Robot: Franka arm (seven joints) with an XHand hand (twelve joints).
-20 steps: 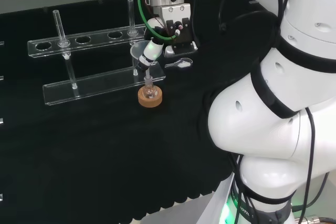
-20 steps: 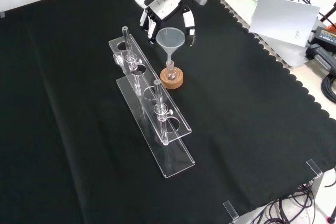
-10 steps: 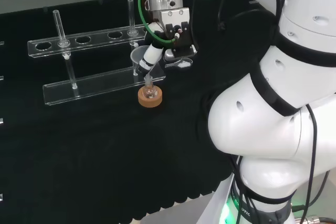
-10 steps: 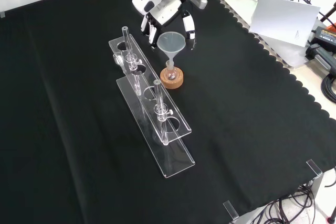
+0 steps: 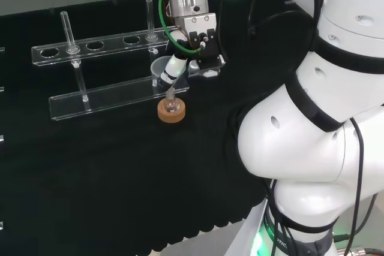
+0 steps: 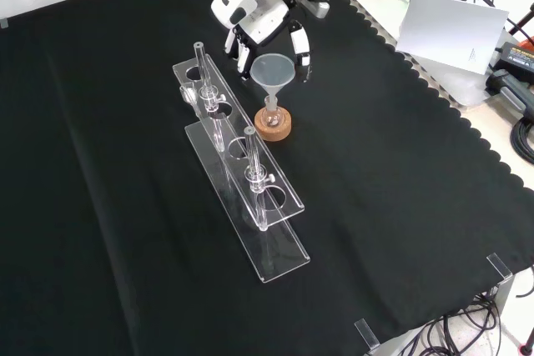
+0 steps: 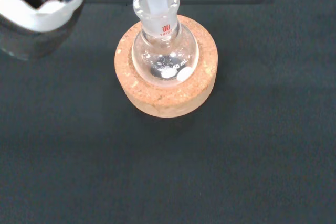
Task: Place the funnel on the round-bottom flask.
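Hand (image 6: 265, 18) grips funnel (image 6: 274, 70), stem at flask (image 7: 164, 56) mouth: you lower straight, keep it plumb, then release.

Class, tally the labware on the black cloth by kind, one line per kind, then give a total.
Funnel: 1
Round-bottom flask: 1
Cork ring: 1
Clear rack: 1
Clear spoon: 1
Total: 5

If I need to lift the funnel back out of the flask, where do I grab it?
Pinch the funnel by its wide cone rim, coming from above. Its thin stem sits in the flask neck, and the rack stands close beside it in the front view.
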